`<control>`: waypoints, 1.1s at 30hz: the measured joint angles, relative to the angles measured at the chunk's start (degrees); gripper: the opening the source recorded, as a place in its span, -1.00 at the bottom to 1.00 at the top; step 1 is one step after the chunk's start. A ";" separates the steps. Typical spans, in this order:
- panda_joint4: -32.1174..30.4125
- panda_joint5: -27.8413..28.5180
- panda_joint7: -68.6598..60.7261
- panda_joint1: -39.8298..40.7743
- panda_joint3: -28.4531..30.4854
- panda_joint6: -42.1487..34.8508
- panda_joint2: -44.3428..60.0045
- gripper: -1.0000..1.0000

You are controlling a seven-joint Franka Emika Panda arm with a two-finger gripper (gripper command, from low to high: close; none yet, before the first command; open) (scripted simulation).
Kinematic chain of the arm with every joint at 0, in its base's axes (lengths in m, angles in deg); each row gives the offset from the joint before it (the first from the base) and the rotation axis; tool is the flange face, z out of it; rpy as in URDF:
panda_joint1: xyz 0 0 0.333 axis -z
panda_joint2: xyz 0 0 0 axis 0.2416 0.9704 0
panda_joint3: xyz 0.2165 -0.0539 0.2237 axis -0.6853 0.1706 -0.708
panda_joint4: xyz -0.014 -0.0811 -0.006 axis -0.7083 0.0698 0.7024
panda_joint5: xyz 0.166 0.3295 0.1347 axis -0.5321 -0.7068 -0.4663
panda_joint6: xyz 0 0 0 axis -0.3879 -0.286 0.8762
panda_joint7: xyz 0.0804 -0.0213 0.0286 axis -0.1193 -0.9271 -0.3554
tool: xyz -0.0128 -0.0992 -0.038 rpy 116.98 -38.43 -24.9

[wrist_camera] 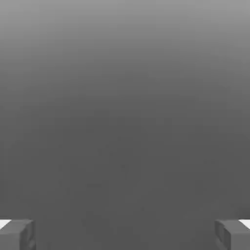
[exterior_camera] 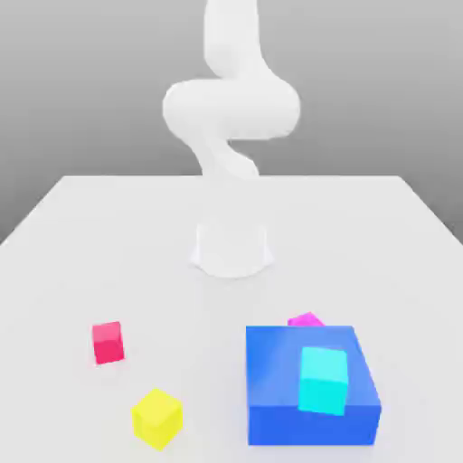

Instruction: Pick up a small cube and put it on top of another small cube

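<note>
A small bright yellow cube (exterior_camera: pixel 157 417) lies on the white table near the front, toward the exterior view's left. A small red-pink cube (exterior_camera: pixel 108 343) rests a little behind it and further left, apart from it. In the hand view my gripper (wrist_camera: pixel 125 234) is open, its two grey fingertips (wrist_camera: pixel 17 234) standing far apart with nothing between them and only plain grey beyond. The white arm (exterior_camera: pixel 231 108) rises from its base (exterior_camera: pixel 232 249) at the table's middle and curls upward, well away from both cubes.
A big blue block (exterior_camera: pixel 312 384) stands at the front right of the exterior view with a cyan cube (exterior_camera: pixel 323 380) on top. A magenta cube (exterior_camera: pixel 306 319) peeks out behind the block. The white table (exterior_camera: pixel 108 235) stretches back to a far edge.
</note>
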 joint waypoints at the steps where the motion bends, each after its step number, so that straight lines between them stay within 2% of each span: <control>1: -0.57 0.16 0.93 0.63 -0.13 1.04 2.26 0.00; 16: -8.36 2.21 13.67 7.11 0.52 15.30 33.60 0.00; 24: -12.50 -0.20 17.92 9.48 1.58 22.89 50.17 0.00; 29: -11.44 -1.22 17.98 9.98 1.31 30.39 60.54 0.00; 30: -11.05 -1.31 17.91 10.08 1.19 32.02 62.61 -1.00; 33: -11.05 -1.28 17.94 10.08 1.19 32.04 62.61 -1.00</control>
